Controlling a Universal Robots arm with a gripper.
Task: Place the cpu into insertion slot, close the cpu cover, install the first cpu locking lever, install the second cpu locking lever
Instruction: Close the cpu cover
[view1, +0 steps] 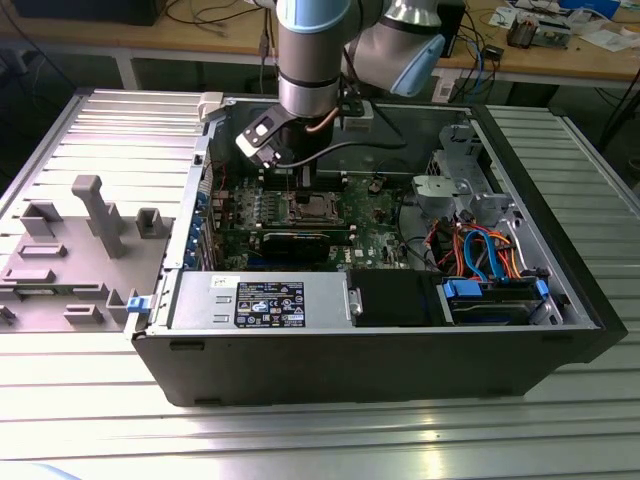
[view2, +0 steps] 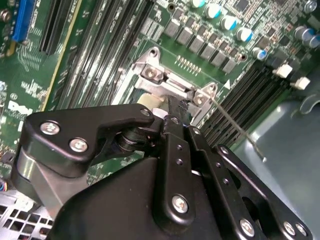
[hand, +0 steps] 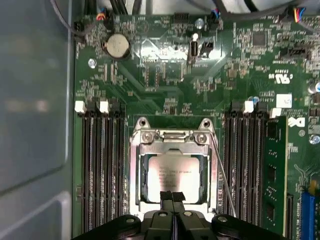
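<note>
Inside the open case (view1: 350, 360), memory slots (hand: 102, 165) flank the slot (view1: 306, 207), and cables (view1: 480, 250) crowd the exterior view's right. The gripper (hand: 172, 196) is pressed together and empty, its tips at the edge of the cover (hand: 135, 170). The cpu (hand: 172, 170) sits in the slot under the flat cover. Both wrist views show a thin lever (hand: 220, 170) slanting free alongside, and the second wrist view shows the hinge (view2: 165, 82).

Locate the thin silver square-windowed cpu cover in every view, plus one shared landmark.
Exterior view: cpu cover on the green motherboard, under the arm.
First wrist view: cover framing the grey square cpu, between black memory slots.
Second wrist view: its hinged end past the black gripper.
Shared landmark: the gripper, at the cover's edge.
</note>
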